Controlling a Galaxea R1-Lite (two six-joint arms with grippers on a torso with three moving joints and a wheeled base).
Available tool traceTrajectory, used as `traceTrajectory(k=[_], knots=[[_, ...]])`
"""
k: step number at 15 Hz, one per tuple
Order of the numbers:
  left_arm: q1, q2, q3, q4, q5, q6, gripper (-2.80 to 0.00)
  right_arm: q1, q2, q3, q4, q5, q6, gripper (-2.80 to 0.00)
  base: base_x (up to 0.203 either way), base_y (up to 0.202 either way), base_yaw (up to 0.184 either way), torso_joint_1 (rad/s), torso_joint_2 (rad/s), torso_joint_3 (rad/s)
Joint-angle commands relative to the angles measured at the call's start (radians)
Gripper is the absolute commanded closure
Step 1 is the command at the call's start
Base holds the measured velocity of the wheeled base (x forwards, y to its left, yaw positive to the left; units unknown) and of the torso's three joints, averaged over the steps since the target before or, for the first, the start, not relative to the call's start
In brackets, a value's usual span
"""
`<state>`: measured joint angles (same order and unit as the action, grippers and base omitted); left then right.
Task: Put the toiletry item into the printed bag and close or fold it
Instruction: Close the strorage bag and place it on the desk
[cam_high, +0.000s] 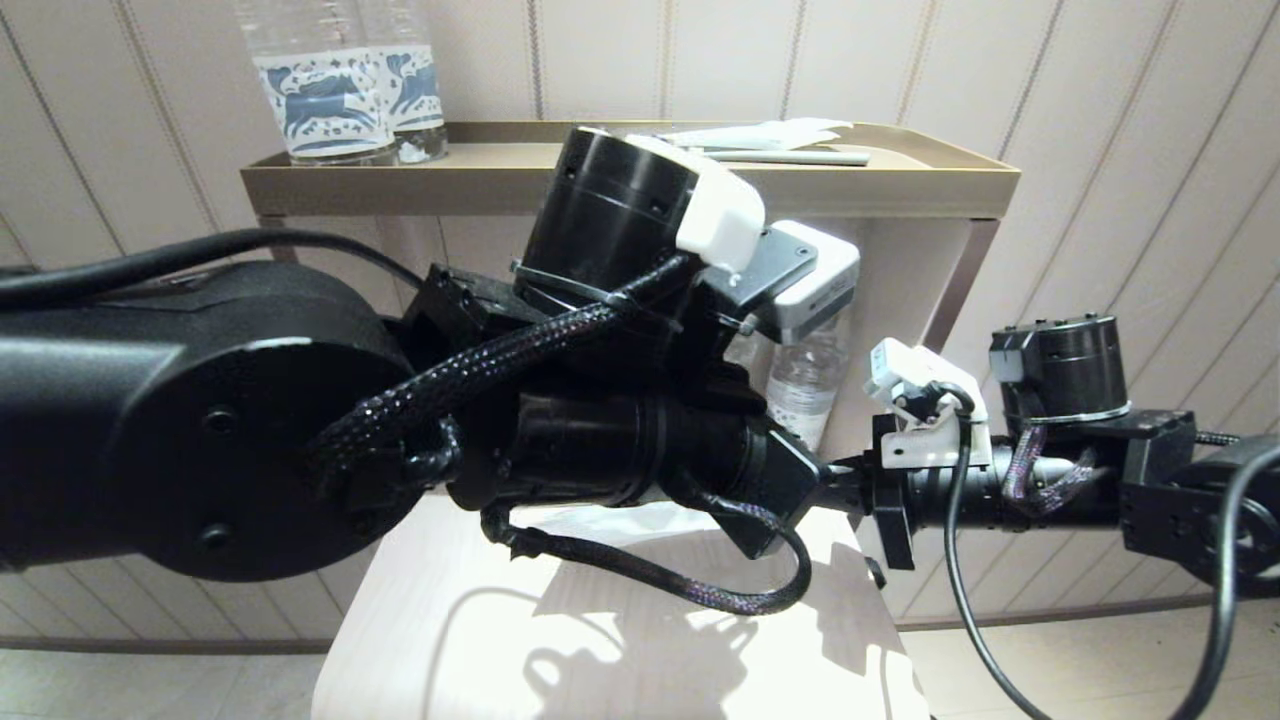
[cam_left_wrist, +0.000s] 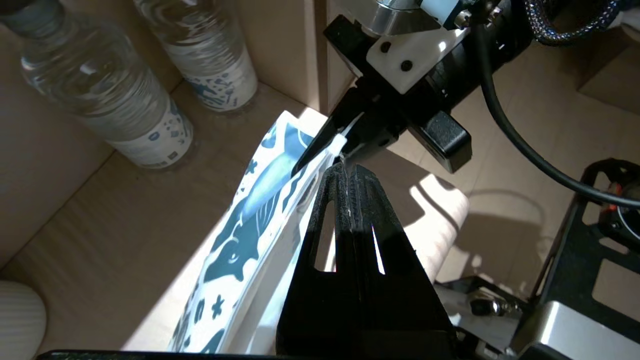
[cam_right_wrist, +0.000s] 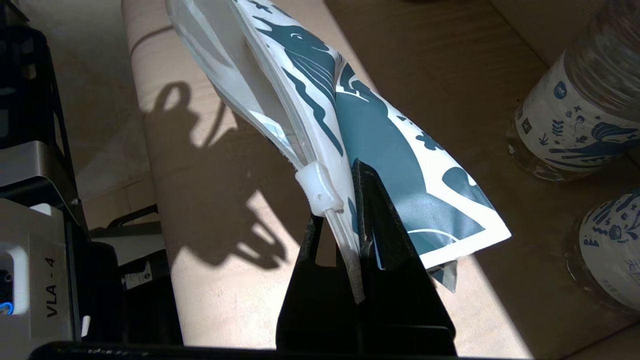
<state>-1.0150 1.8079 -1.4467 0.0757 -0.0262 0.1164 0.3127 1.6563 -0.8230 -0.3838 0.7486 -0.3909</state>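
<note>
Only wrist views show printed bag (cam_right_wrist: 380, 150) | right pincer (cam_right_wrist: 357, 200) pinching it | left pincer (cam_left_wrist: 350, 172) pressed together

One bag (cam_right_wrist: 380, 150), printed in blue and white, with one white slider (cam_right_wrist: 318, 187) on its zip. Two claws: the right claw (cam_right_wrist: 357, 220) and the left claw (cam_left_wrist: 350, 185), the right pinched on the bag's edge, the left pressed shut beside it. Water bottles: two (cam_high: 320, 90) on the upper tray (cam_high: 880, 185) in the head view, two (cam_left_wrist: 100, 90) on the lower shelf in each wrist view (a different pair). One white stick (cam_high: 790, 157) and one white wrapper (cam_high: 770, 133) lie on the tray
</note>
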Motion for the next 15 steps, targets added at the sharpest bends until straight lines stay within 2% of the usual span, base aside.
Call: traceTrajectory(k=[1, 2, 5, 7, 9, 12, 15], knots=[[-0.004, 0.005, 0.066, -0.084, 0.0, 0.001, 0.0, 0.003, -0.001, -0.001, -0.003, 0.005, -0.002, 0.0, 0.0, 0.0, 0.0, 0.0, 0.0, 0.0], [-0.004, 0.005, 0.115, -0.152, 0.001, 0.001, -2.75, 0.003, -0.003, -0.001, -0.001, 0.005, -0.002, 0.0, 0.0, 0.0, 0.0, 0.0, 0.0, 0.0], [-0.002, 0.005, 0.233, -0.355, -0.003, 0.003, -2.8, 0.006, 0.003, 0.001, 0.003, 0.005, -0.002, 0.0, 0.0, 0.0, 0.0, 0.0, 0.0, 0.0], [0.001, 0.007, 0.275, -0.423, -0.008, 0.006, -2.8, 0.013, 0.007, 0.004, 0.003, 0.005, -0.002, 0.0, 0.0, 0.0, 0.0, 0.0, 0.0, 0.0], [0.001, 0.012, 0.288, -0.446, -0.013, 0.02, -2.8, 0.022, 0.006, 0.006, 0.003, 0.004, -0.002, 0.0, 0.0, 0.0, 0.0, 0.0, 0.0, 0.0], [0.014, 0.021, 0.314, -0.439, -0.063, 0.117, -2.8, 0.026, 0.008, 0.008, 0.003, 0.004, -0.002, 0.0, 0.0, 0.0, 0.0, 0.0, 0.0, 0.0], [0.024, 0.048, 0.316, -0.403, -0.085, 0.243, -2.8, 0.025, 0.017, 0.008, 0.001, 0.006, -0.003, 0.0, 0.0, 0.0, 0.0, 0.0, 0.0, 0.0]])
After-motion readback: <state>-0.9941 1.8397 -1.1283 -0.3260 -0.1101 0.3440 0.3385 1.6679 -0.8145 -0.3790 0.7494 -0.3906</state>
